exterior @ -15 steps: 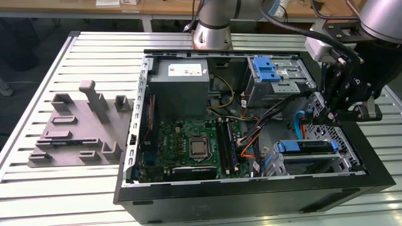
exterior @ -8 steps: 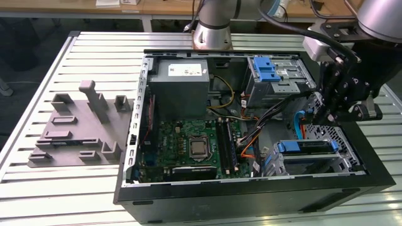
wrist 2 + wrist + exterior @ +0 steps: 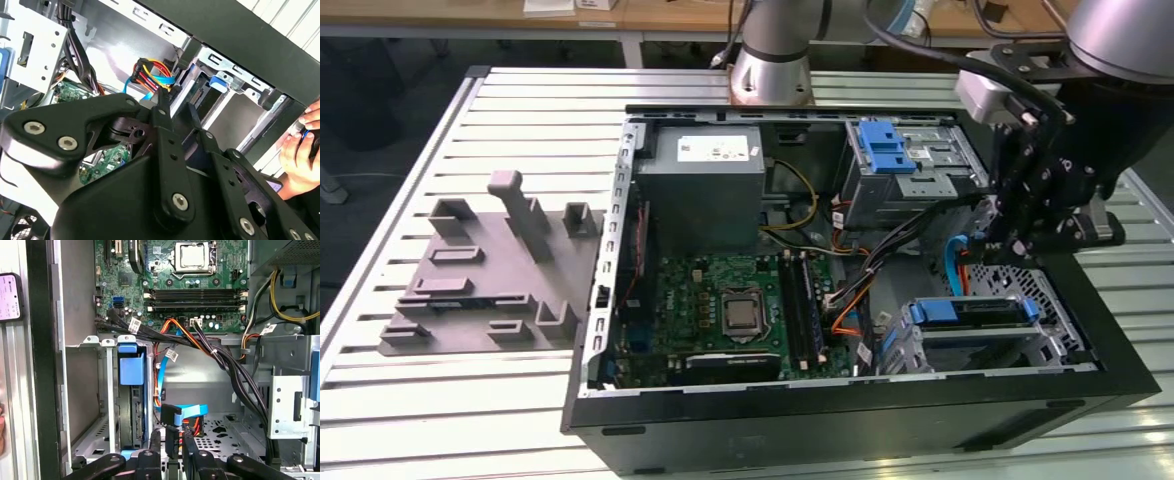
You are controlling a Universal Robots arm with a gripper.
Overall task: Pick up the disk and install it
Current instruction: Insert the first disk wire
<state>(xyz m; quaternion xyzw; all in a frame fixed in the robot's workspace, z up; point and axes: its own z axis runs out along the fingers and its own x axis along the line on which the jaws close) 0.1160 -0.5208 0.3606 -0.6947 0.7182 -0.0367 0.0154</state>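
Note:
The disk (image 3: 967, 312), a drive in a blue carrier bracket, sits in the lower drive bay of the open computer case (image 3: 854, 415) on the exterior view's right. In the first wrist view the disk (image 3: 131, 400) stands on edge in its metal bay. My gripper (image 3: 1007, 245) hangs inside the case, above the gap between the two drive bays and apart from the disk. In the first wrist view the gripper (image 3: 171, 447) is beside the bay, right at a black cable connector (image 3: 171, 416) with a blue cable. In the second wrist view the gripper (image 3: 176, 107) points toward a bundle of coloured cables (image 3: 155, 75).
A small blue latch on a silver cage (image 3: 897, 150) sits at the case's back. The motherboard (image 3: 727, 310), a grey power supply box (image 3: 707, 190) and black cable bundles (image 3: 230, 375) crowd the inside. A grey fixture (image 3: 487, 270) lies outside the case. A person's hand (image 3: 300, 155) is beside the case.

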